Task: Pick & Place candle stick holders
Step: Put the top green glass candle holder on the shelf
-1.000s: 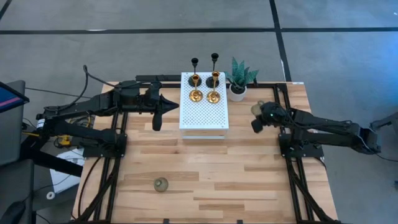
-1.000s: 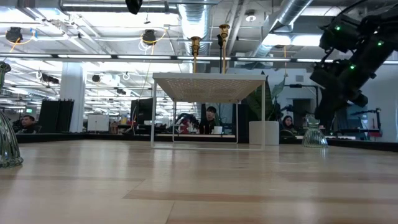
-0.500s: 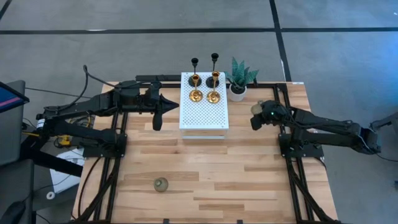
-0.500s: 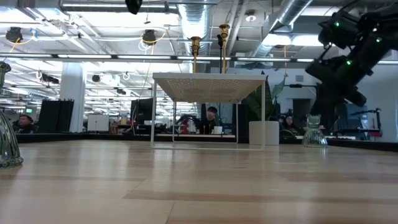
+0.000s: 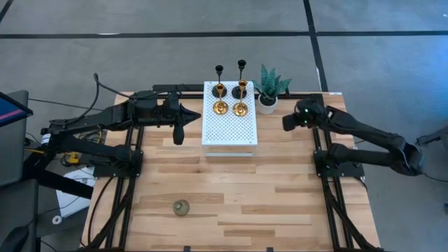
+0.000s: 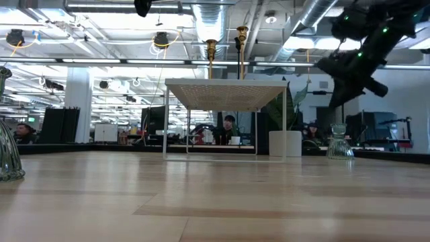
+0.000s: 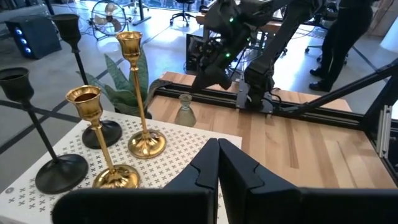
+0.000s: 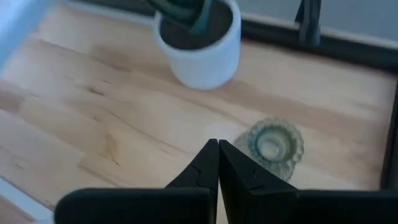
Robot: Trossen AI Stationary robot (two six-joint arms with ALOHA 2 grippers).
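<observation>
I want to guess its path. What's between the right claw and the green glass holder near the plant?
Nothing: the right wrist view shows only bare wood between the shut right gripper and the glass holder.

Gold holders (image 5: 230, 107) and black holders (image 5: 229, 70); white perforated stand (image 5: 229, 129).

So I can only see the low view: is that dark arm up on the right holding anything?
Observer: No. Its wrist camera shows the right gripper shut and empty, tips near a pale-green glass holder beside the white plant pot.
Operator: And what's on top of the white stand?
Observer: Four holders on the stand: two gold holders and two black holders.
Operator: Where's the other arm?
Observer: The left gripper hangs shut, left of the stand.
</observation>
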